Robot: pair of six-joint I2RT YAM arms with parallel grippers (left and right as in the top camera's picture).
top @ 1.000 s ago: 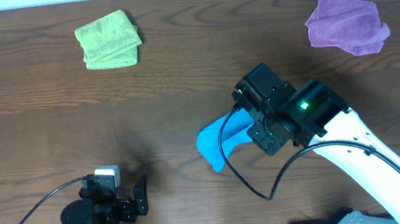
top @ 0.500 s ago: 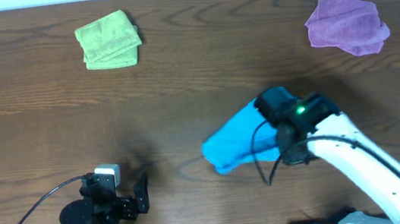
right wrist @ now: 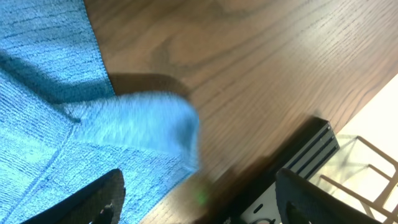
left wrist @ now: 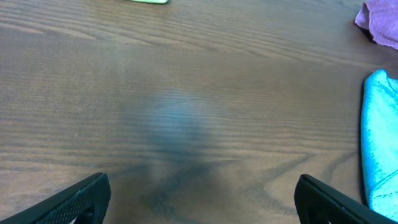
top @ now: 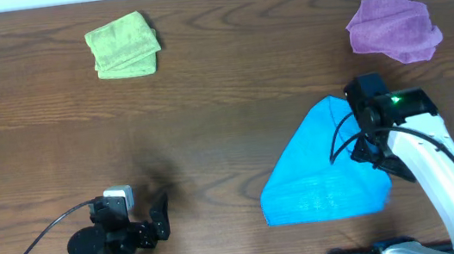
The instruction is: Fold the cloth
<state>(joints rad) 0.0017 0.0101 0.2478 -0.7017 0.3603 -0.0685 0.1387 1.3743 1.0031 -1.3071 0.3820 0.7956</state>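
Blue cloth [top: 320, 180] spread out, right end effector [right wrist: 199, 182] released, left end effector [left wrist: 203, 186] released.

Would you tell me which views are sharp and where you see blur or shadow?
Overhead: sharp and evenly lit. Left wrist: a soft dark shadow on the table, tool fingers out of focus. Right wrist: a loose flap of the cloth is blurred, with a dark shadow behind it.
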